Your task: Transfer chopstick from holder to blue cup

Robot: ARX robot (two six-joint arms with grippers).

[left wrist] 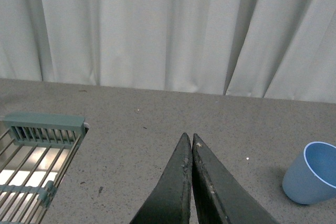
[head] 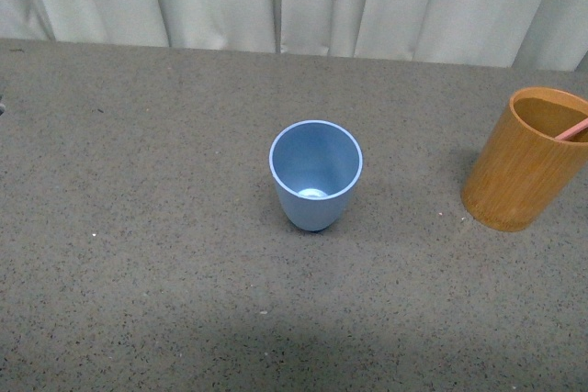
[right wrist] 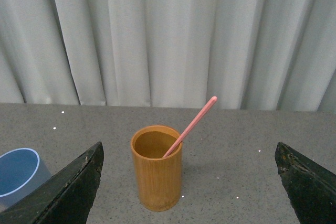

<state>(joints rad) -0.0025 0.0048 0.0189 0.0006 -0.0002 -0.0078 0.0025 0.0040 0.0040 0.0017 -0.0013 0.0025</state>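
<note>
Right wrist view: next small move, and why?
Probably advance the right gripper toward the chopstick, aiming at its exposed upper end, and line the jaws up around it. The jaws are wide open and hold nothing, the chopstick leans in the holder with its top clear of the rim, and the blue cup is empty.

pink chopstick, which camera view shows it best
The right wrist view: the pink chopstick shows along its whole exposed length, leaning out of the wooden holder. The front view catches only a short pink end at the holder's rim, cut by the frame edge. The left wrist view does not show it.
</note>
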